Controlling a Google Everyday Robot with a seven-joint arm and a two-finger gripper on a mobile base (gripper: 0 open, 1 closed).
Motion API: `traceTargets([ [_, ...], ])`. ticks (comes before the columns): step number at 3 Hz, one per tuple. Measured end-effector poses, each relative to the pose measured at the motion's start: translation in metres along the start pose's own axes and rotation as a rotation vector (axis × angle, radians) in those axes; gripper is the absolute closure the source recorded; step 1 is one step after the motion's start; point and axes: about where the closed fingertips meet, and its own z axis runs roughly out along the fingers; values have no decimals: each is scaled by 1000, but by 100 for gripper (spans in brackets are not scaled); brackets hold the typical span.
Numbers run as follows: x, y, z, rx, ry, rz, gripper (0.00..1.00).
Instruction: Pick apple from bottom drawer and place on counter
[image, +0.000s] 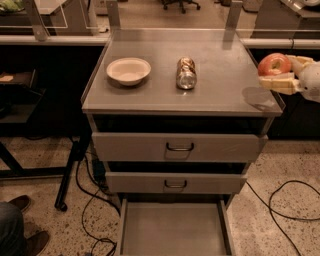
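Although the right frame edge cuts off the arm, the gripper (283, 73) shows at upper right, its fingers clamped on the apple (272, 63) just over the table's (225, 87) right edge. Bare surface lies right of the can (186, 73) and the bowl (128, 70). The bottom drawer (172, 230) stands open, its front cut off by the lower frame edge.

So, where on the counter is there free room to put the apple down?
The widest bare patch of the counter is its right part, between the can and the right edge, beside the gripper, which holds the apple at that edge. A narrower gap lies between the white bowl and the can. The left part is crowded by the bowl.
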Motion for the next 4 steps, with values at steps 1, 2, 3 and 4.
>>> traceTargets([
  [1,4,2,-2,4,2,3,100],
  [2,4,2,-2,4,2,3,100],
  [3,-1,8,6,-46,5,2,100],
  [4,-4,25,29,-189,35,6,100],
])
